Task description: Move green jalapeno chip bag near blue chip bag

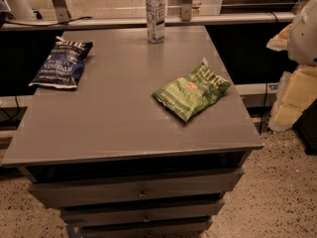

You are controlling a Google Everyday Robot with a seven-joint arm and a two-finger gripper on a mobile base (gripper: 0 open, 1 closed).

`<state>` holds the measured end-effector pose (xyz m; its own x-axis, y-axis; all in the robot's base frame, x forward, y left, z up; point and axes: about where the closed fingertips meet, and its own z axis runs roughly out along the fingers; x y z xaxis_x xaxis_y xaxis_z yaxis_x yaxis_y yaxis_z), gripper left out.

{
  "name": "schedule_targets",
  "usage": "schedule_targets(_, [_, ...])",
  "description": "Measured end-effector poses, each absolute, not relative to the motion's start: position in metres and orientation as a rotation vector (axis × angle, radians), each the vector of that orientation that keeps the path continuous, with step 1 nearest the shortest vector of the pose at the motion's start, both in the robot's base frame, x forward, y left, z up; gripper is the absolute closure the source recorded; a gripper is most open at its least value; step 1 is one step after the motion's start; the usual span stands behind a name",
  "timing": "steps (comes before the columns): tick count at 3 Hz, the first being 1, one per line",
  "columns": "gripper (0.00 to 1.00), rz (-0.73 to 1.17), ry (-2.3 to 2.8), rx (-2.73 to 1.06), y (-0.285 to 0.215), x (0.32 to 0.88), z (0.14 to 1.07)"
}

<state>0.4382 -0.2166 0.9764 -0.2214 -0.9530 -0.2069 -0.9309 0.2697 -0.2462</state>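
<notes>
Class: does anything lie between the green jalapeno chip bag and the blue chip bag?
Nothing visible does. Bare grey table separates the green jalapeno chip bag, right of centre, from the blue chip bag at far left. The water bottle stands at the far edge, off that line. The hand is at the view's right edge.

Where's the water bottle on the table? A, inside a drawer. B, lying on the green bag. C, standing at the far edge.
C: the water bottle stands upright at the far edge of the table; the gripper is at the view's right edge.
</notes>
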Motion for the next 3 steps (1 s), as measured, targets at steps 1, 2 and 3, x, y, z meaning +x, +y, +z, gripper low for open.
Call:
schedule_targets(1, [0.00, -0.099, 2.231, -1.724, -0.217, 0.438, 0.976])
schedule_targets(2, [0.00, -0.075, 2.174, -1.702, -0.210, 0.457, 0.971])
schedule_targets(3, [0.00, -0.003, 2.115, -1.654, -0.191, 0.502, 0.949])
